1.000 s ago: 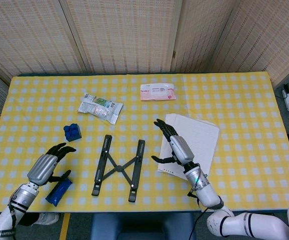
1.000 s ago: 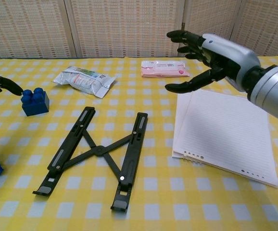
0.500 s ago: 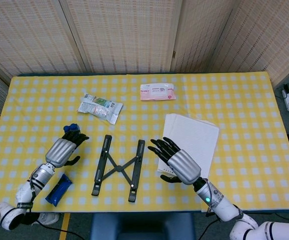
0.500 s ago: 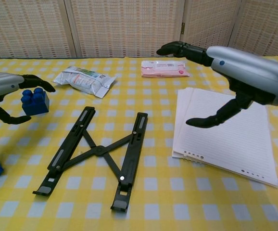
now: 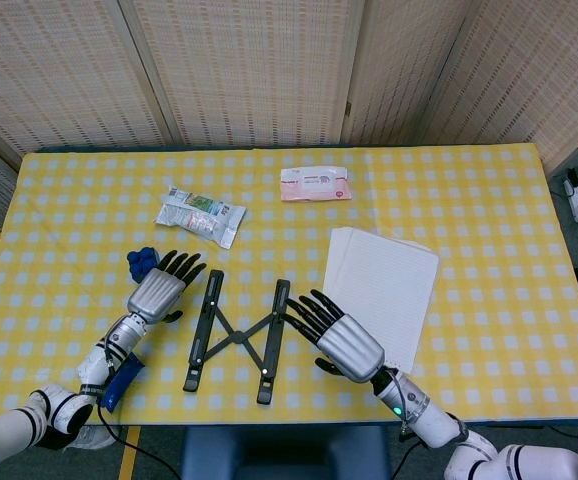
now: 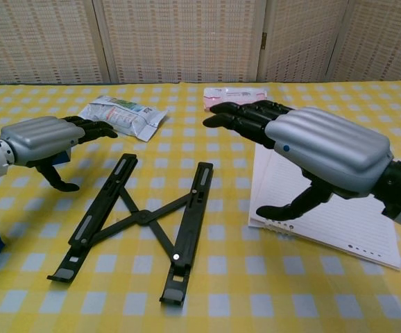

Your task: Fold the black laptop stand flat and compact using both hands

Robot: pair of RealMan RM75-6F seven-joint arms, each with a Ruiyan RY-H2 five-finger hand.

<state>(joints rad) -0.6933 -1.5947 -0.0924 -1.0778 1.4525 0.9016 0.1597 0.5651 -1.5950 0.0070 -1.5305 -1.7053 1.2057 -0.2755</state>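
Observation:
The black laptop stand (image 5: pixel 235 338) (image 6: pixel 139 218) lies spread open on the yellow checked table, its two long bars joined by a crossed link. My left hand (image 5: pixel 155 293) (image 6: pixel 42 139) hovers palm down just left of the stand's left bar, fingers apart, holding nothing. My right hand (image 5: pixel 334 338) (image 6: pixel 318 148) hangs palm down just right of the right bar, fingers spread toward it, thumb hanging below, empty. Neither hand touches the stand.
A white notepad (image 5: pixel 387 283) (image 6: pixel 332 198) lies under and beside my right hand. A blue block (image 5: pixel 139 260) sits behind my left hand, a blue packet (image 5: pixel 117 381) near the front edge. A silver snack pack (image 5: pixel 200 214) and pink wipes (image 5: pixel 315 184) lie further back.
Both hands have turned palm down and closed in toward the stand from either side, the left moving right past the blue block, the right moving toward me and lower.

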